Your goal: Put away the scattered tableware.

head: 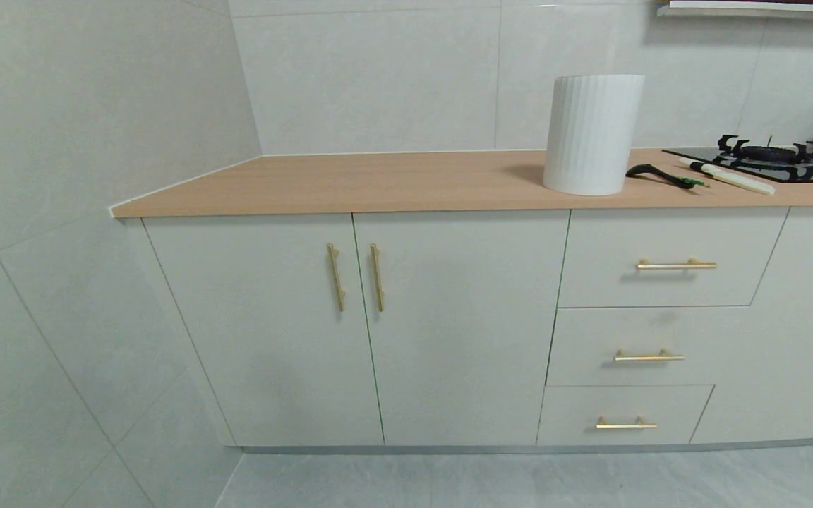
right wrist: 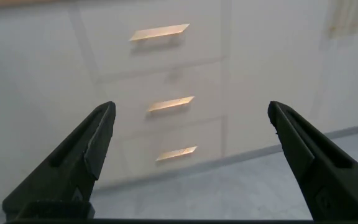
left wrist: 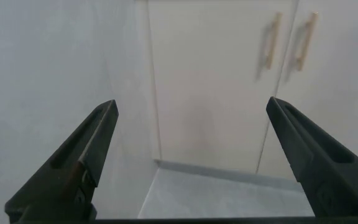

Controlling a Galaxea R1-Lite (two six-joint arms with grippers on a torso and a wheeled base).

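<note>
On the wooden countertop (head: 378,183) stands a tall white ribbed container (head: 592,134). Just to its right lie a black-handled utensil (head: 664,176) and a white-bladed knife (head: 727,177) with a dark handle. My left gripper (left wrist: 191,118) is open, held low and facing the double cabinet doors (left wrist: 229,81) with nothing between its fingers. My right gripper (right wrist: 191,118) is open too, facing the stack of drawers (right wrist: 163,99), far from the countertop items.
A black gas hob (head: 773,159) sits at the countertop's right end. Below are two doors with gold handles (head: 357,277) and three drawers with gold handles (head: 676,265). A tiled wall (head: 61,212) closes the left side. Grey floor (head: 519,480) lies in front.
</note>
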